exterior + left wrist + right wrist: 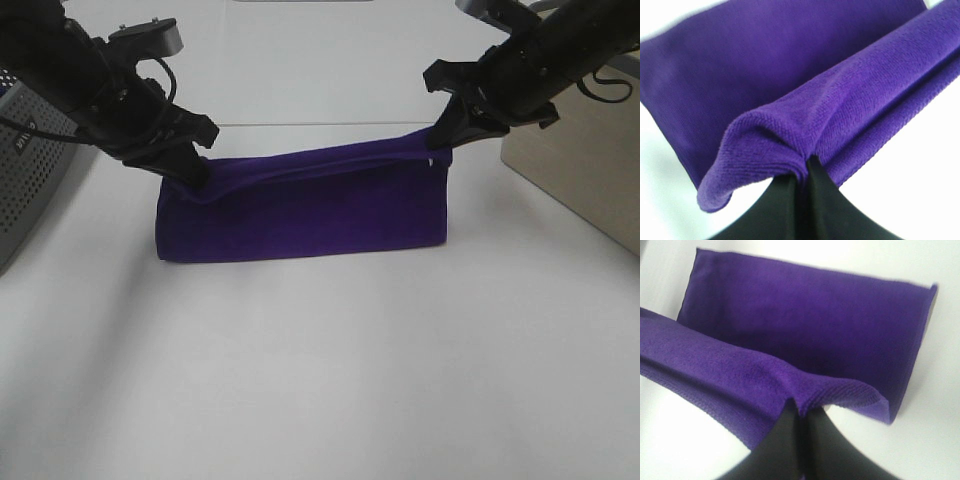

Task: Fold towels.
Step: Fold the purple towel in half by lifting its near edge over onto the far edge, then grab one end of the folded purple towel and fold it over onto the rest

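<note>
Towel (300,210) sits mid-surface (320,380), folded over. Left fingers (188,166) and right fingers (448,133) slant in from the far corners, each pinching an end of its raised top edge. White tag (431,161) by the right pinch, too tiny to read.

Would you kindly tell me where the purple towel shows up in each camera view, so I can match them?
Exterior high: the purple towel lies mid-table, its upper edge held between the left gripper and the right gripper.
Left wrist: it fills most of the picture, one corner pinched at the left gripper.
Right wrist: it fills most of the picture, the other corner pinched at the right gripper.
Shared landmark: the lifted edge.
</note>
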Tool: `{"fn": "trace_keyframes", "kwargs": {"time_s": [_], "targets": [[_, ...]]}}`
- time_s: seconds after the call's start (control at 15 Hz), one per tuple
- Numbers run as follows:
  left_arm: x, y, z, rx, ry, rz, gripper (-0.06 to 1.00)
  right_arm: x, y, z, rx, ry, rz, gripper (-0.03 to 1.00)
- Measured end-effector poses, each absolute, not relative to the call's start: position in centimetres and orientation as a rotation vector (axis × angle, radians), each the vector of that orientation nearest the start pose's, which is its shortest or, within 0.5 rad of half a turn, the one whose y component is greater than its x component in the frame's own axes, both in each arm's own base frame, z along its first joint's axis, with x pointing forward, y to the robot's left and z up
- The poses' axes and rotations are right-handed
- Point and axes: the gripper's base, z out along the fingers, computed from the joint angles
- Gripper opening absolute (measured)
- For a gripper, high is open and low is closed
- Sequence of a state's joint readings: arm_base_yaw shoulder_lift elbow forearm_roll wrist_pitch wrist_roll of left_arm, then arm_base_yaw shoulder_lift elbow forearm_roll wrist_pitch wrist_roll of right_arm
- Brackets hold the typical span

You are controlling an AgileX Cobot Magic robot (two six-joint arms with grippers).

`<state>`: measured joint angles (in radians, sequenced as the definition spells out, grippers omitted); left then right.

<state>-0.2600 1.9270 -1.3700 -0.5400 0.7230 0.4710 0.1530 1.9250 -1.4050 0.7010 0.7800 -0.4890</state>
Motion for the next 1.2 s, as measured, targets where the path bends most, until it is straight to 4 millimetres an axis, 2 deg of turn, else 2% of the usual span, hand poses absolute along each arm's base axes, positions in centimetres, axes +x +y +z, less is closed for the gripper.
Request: {"fn": "trace_keyframes", "kwargs": {"time_s": [0.13,0.2,0.53,0.67,0.73,0.8,1.0,1.07,1.13,1.2], "targets": [[40.4,-13.6,19.3,0.524,2.595,-0.494,0.00,42.4,10.6,20.8,-0.292,2.592,0.676,0.03],[41.2,-13.7,18.5,0.527,2.593,-0.478,0.00,43.3,10.7,19.6,-0.289,2.605,0.672,0.03],[43.4,-14.1,13.4,0.577,2.654,-0.445,0.00,44.3,10.7,13.8,-0.266,2.717,0.658,0.03],[43.7,-14.2,12.4,0.581,2.671,-0.442,0.01,44.5,10.7,13.0,-0.256,2.726,0.650,0.03],[43.7,-14.1,12.3,0.583,2.669,-0.437,0.06,44.5,10.7,12.9,-0.253,2.722,0.645,0.06],[43.9,-13.9,12.4,0.582,2.666,-0.425,0.15,44.5,10.6,12.9,-0.259,2.720,0.633,0.14],[44.5,-12.8,13.0,0.477,2.708,-0.409,0.56,44.5,10.4,12.8,-0.279,2.728,0.612,0.67],[44.4,-12.6,13.2,0.463,2.748,-0.403,0.68,44.4,10.4,12.8,-0.299,2.743,0.613,0.81],[44.5,-12.0,14.1,0.467,2.819,-0.381,0.76,44.0,10.4,13.4,-0.357,2.774,0.626,0.88],[44.6,-11.4,14.6,0.460,2.847,-0.388,0.76,43.8,10.5,13.7,-0.371,2.781,0.632,0.89]]}}
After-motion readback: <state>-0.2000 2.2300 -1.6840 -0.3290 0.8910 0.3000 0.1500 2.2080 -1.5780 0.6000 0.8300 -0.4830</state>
